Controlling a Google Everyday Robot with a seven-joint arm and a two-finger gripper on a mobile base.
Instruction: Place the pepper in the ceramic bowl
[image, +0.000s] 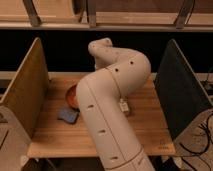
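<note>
A big white arm (107, 115) fills the middle of the view. It rises from the bottom edge, bends at an elbow on the right, then doubles back to a rounded joint near the top centre. From there the arm drops behind its own thick lower link. The claw is hidden behind that link, over the left-middle of the counter (147, 122), so I cannot tell whether it is wide, narrow or holding anything. The pepper cannot be seen either. Only a curved orange-brown sliver of the bowl (72, 95) shows, poking out from the arm's left edge on the counter. A blue pad (68, 115) lies just in front of the bowl. A small white object (123, 105) sits against the arm's right edge. A light wooden panel (25, 92) stands at the counter's left end and a dark panel (182, 95) at its right end. Cables (202, 135) lie beyond the dark panel. There is a faint mark (161, 146) on the counter's front right corner, too small to read. No other writing can be made out.
</note>
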